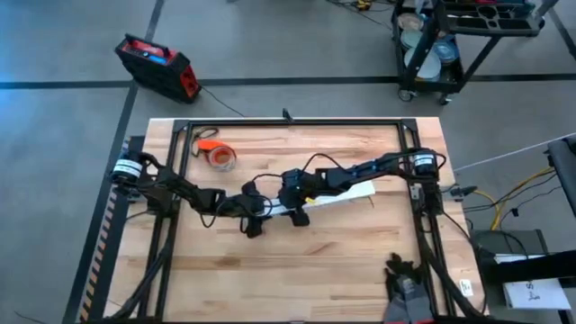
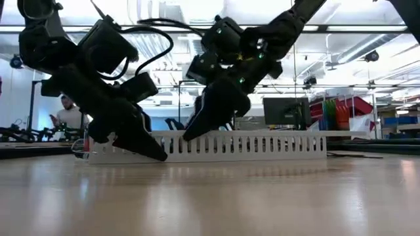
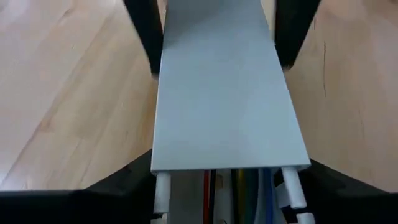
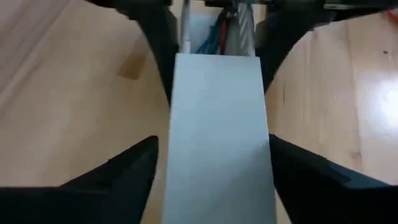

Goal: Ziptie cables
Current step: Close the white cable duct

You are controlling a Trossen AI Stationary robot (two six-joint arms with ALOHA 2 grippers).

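While a wooden table (image 1: pixel 270 270) filled the high view, both dark arms met at its middle over a long white slotted channel (image 2: pixel 262 145). The left gripper (image 3: pixel 214 186) and right gripper (image 4: pixel 217 37) each straddled the channel's flat lid (image 3: pixel 227 99), fingers spread wide along its sides, the left one gripping it. The cables (image 3: pixel 245 186), red, green and blue, lay inside the channel under the lid. No ziptie was visible. A careless pull might have slid the lid or dragged wires out.
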